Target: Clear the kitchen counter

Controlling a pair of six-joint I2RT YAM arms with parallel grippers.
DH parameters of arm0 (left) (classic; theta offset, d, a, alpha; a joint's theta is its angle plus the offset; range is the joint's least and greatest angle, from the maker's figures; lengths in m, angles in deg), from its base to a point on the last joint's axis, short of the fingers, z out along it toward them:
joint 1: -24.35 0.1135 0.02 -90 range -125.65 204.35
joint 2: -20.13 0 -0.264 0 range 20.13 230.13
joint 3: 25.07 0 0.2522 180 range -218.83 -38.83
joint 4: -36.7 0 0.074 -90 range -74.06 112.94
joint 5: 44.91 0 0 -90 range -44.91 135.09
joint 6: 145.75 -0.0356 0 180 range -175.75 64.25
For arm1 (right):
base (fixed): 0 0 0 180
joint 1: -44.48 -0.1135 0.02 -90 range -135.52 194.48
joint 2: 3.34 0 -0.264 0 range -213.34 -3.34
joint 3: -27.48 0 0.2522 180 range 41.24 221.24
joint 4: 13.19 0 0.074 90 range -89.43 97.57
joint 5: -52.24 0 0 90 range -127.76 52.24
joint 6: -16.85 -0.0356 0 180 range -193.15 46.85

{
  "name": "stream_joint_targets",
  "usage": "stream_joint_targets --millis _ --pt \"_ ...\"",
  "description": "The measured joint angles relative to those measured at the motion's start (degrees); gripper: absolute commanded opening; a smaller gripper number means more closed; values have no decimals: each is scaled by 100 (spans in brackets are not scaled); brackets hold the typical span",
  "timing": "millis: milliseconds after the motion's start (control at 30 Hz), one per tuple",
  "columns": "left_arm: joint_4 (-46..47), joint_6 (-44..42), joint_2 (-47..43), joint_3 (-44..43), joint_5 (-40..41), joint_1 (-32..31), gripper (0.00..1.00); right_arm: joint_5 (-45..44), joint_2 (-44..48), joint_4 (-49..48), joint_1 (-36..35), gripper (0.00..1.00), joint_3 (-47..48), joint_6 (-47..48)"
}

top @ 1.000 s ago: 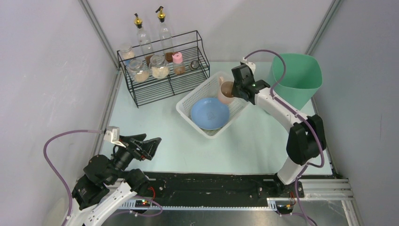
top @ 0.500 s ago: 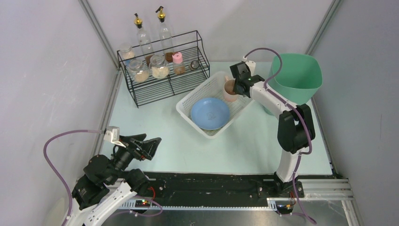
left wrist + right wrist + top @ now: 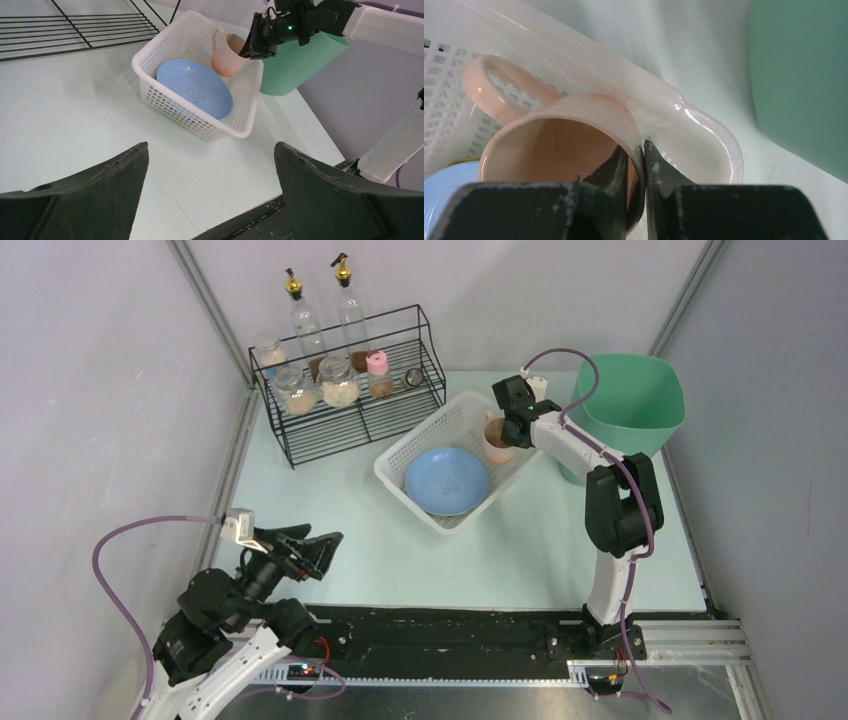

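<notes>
The counter (image 3: 330, 500) spreads out pale green in front of both arms, with a black rail along its near edge. The right gripper (image 3: 506, 426) is reached out over the far right part of it, above the far corner of a white basket (image 3: 392, 472) that sits on the counter. Its jaws are nearly together, pinching the rim of a pink mug (image 3: 559, 135), one finger inside the wall and one outside. The mug is tilted within the basket, beside a blue plate (image 3: 446, 481); whether it touches the basket floor cannot be told. A green bin (image 3: 630, 400) stands just right of the basket, and a wire rack (image 3: 350, 390) stands at the far left. The left gripper (image 3: 310, 545) hangs over the counter's near left corner, jaws spread wide and holding nothing, with the surface below and ahead of it.
</notes>
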Motion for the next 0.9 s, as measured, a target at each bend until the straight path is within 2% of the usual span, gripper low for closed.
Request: stream_joint_targets --millis 400,500,633,767,900 --pt "2 0 0 0 -2 7 98 157 -358 302 24 1 142 138" --pt "0 0 0 0 -2 15 98 199 -422 369 31 15 164 175" --pt "0 0 0 0 -2 17 98 262 -442 417 46 28 227 201" --pt "0 0 -2 0 -2 17 98 282 -446 437 63 38 284 229" --pt "0 0 0 0 -2 17 98 282 -435 437 61 42 337 264"
